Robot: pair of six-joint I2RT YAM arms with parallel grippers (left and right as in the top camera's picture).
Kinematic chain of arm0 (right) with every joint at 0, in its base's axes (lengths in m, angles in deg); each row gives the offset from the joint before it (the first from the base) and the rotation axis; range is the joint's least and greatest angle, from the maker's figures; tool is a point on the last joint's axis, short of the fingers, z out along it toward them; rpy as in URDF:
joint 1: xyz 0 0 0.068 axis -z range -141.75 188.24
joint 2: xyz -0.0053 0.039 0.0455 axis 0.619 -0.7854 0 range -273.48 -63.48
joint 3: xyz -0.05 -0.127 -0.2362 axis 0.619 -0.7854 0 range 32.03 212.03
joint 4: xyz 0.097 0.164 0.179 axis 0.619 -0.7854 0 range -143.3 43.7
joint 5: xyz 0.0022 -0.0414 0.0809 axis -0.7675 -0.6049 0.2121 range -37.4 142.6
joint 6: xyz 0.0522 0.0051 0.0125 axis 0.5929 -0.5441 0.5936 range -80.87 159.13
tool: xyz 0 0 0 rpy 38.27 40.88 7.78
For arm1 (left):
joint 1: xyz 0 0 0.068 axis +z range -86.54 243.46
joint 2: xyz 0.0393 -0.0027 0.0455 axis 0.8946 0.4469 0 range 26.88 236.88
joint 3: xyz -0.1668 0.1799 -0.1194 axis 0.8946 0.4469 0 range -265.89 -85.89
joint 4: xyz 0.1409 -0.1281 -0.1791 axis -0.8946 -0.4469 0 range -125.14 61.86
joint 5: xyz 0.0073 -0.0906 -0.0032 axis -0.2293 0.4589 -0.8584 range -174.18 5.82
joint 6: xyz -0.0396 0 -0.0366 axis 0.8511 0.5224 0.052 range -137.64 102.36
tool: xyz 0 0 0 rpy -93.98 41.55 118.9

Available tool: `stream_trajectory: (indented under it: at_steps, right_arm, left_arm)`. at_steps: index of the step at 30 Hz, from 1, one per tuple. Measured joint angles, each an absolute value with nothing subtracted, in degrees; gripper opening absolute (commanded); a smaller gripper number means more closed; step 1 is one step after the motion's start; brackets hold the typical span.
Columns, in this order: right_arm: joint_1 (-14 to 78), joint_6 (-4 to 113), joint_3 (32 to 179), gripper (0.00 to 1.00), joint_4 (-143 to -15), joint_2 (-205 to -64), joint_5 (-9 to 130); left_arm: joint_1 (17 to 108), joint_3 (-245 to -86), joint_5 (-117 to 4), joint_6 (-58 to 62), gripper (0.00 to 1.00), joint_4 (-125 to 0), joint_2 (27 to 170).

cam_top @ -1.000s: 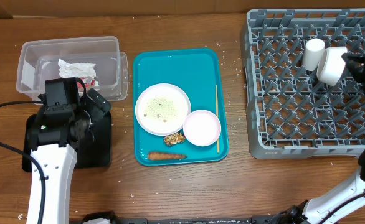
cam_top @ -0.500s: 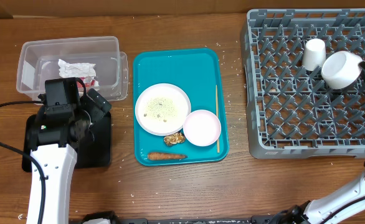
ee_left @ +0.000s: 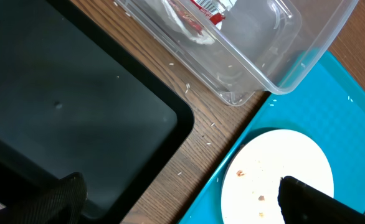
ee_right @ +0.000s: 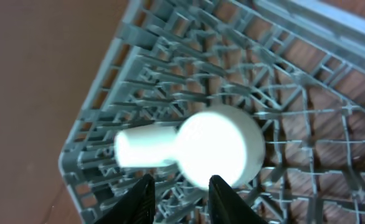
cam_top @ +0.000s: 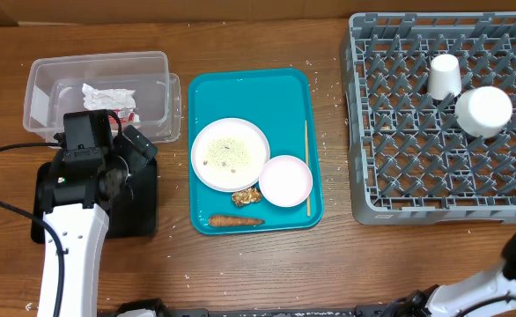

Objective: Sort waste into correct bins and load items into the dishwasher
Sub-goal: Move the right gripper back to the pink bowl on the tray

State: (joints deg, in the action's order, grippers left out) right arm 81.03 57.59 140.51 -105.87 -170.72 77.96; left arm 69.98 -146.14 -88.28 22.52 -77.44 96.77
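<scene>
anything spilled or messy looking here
Yes: loose white rice grains are scattered on the bare wooden table between the clear tub and black tray, and more beside the teal tray. A brown food lump and sausage-like stick lie directly on that tray.

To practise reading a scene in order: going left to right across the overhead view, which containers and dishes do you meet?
Clear tub → round plate → small bowl on the teal tray → white cup → upturned bowl in the grey rack.
</scene>
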Motion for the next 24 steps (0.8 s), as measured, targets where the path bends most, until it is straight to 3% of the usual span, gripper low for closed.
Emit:
stream_trajectory:
  at_steps: [6, 8, 10, 12, 13, 19, 24]
  right_arm:
    - [70.3, 57.3, 141.6, 0.33, -109.0, -166.1, 75.9]
    - [65.5, 56.6, 141.6, 0.39, -110.8, -166.2, 75.6]
    - [59.9, 55.6, 141.6, 0.54, -112.9, -166.5, 75.4]
    - [53.3, 54.6, 141.6, 0.77, -114.9, -166.6, 75.1]
    - [49.8, 54.0, 141.6, 1.0, -116.0, -166.6, 74.7]
    - [29.4, 54.7, 139.9, 1.0, -120.7, -166.6, 69.2]
    - [15.9, 61.7, 131.4, 1.0, -115.7, -166.6, 62.3]
  left_arm:
    - [70.0, -146.1, -88.3, 22.5, 1.0, -77.4, 96.8]
    - [70.0, -146.1, -88.3, 22.5, 1.0, -77.4, 96.8]
    - [70.0, -146.1, -88.3, 22.5, 1.0, -77.4, 96.8]
    - [70.0, -146.1, -88.3, 22.5, 1.0, -77.4, 96.8]
    - [70.0, -146.1, -88.3, 22.5, 1.0, -77.4, 96.8]
    - [70.0, -146.1, -88.3, 22.5, 1.0, -77.4, 96.8]
    - [70.0, -146.1, -88.3, 22.5, 1.0, -77.5, 96.8]
